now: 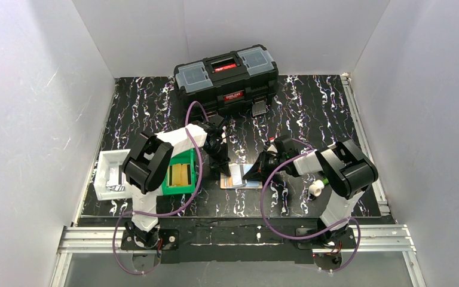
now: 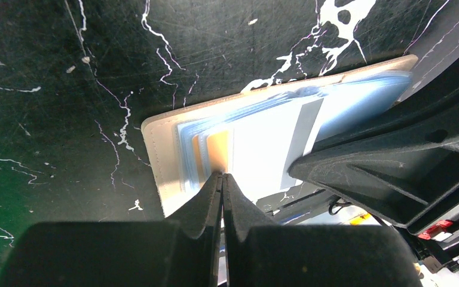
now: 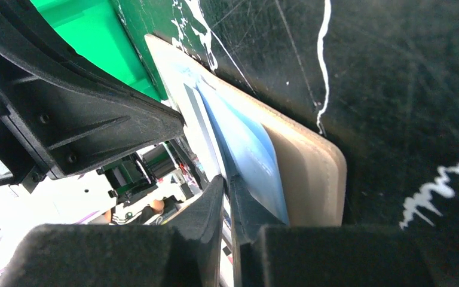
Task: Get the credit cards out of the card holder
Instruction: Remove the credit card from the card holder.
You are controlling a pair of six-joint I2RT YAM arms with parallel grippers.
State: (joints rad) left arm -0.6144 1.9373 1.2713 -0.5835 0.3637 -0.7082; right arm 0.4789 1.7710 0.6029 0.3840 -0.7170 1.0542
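The tan card holder (image 1: 242, 184) lies open on the black marbled table between both grippers. Its light blue pockets hold the credit cards: an orange edge (image 2: 218, 149) and a pale card with a grey stripe (image 2: 263, 149). My left gripper (image 2: 222, 176) is shut with nothing between its fingers. Its tips press on the holder's (image 2: 155, 149) left part by the orange edge. My right gripper (image 3: 227, 179) is closed on the pale card's (image 3: 200, 128) thin edge near the holder's (image 3: 311, 173) middle. A light blue pocket (image 3: 245, 149) lies just beside its finger.
A black toolbox (image 1: 227, 75) stands at the back centre. A green bin (image 1: 179, 174) with yellow-tan slabs sits just left of the left gripper, and a white tray (image 1: 109, 173) lies further left. White walls close in the table on three sides.
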